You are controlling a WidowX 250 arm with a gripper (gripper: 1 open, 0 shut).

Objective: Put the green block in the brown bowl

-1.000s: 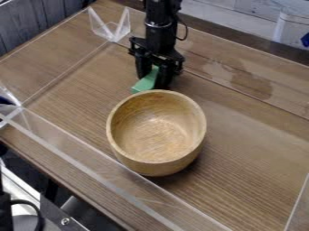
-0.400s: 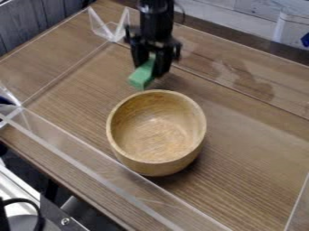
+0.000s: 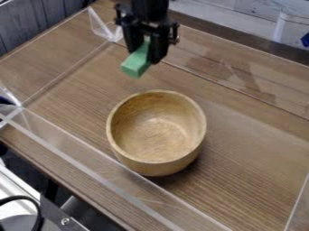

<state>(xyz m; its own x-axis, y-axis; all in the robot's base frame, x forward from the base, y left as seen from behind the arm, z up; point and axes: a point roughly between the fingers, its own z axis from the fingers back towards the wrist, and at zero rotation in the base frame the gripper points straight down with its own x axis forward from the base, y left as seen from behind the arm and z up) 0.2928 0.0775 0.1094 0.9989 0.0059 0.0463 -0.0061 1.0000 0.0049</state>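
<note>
Green block (image 3: 137,62): bright green, small, elongated; held in the robot's hand (image 3: 147,45), raised above the wooden surface (image 3: 75,97). Long axis slanted; lower end exposed, upper part hidden by the hand. Position in view: beyond the bowl, apart from it. Brown bowl (image 3: 157,133): round, light brown, wooden, thick pale rim, smooth inside wall. Upright on the surface, mouth up, interior visible and bare. Much larger than the block.

No readable text, label, brand, number or sign appears anywhere.
</note>
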